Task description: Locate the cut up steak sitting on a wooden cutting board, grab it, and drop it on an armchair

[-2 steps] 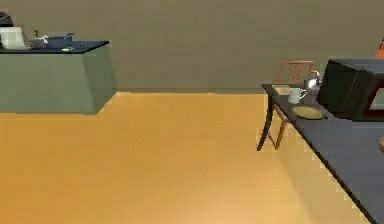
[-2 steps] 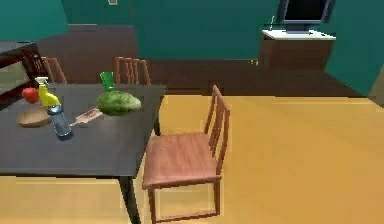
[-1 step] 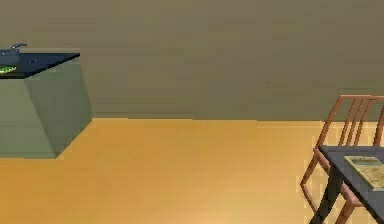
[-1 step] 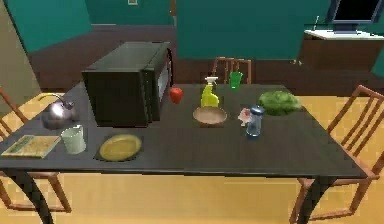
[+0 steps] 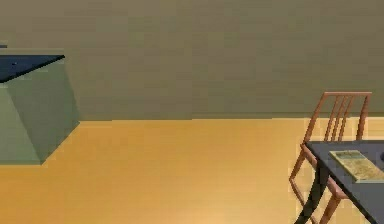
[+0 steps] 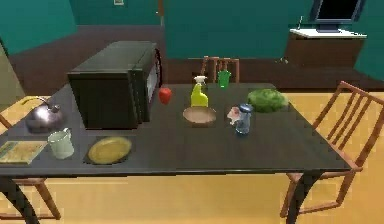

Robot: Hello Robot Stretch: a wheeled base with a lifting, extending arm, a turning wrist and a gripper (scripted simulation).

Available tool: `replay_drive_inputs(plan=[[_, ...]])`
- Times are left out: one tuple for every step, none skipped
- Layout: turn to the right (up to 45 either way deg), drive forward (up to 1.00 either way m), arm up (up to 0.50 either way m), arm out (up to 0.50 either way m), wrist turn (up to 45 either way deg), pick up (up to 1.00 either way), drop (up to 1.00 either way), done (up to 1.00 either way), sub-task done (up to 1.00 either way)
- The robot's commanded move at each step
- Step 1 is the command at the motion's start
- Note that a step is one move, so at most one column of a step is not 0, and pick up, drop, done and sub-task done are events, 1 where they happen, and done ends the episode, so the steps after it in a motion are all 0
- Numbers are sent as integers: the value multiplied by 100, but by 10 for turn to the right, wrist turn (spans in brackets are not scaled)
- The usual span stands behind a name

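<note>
1. Table [image 5: 318, 152] at the forward view's right edge carries a flat tan slab [image 5: 352, 162]. It may be the cutting board with steak, but it is too small to confirm.
2. Arm side view: the slab [image 6: 20, 152] lies at the table's [image 6: 170, 150] left end, beside a pale mug [image 6: 62, 144].
3. Locating seems to be the step in hand. Next, the base likely needs to line the arm up with the slab. I cannot tell the gripper's state. No writing is legible.

Microwave [image 6: 113, 84], kettle [image 6: 44, 117], spray bottle [image 6: 200, 93] and lettuce [image 6: 266, 99] share the table [image 6: 170, 150].
</note>
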Motion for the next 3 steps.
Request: replay_drive_inputs(plan=[[0, 30, 0, 0, 0, 0, 0, 0, 0], [240, 0, 0, 0, 0, 0, 0, 0, 0], [30, 0, 0, 0, 0, 0, 0, 0, 0]])
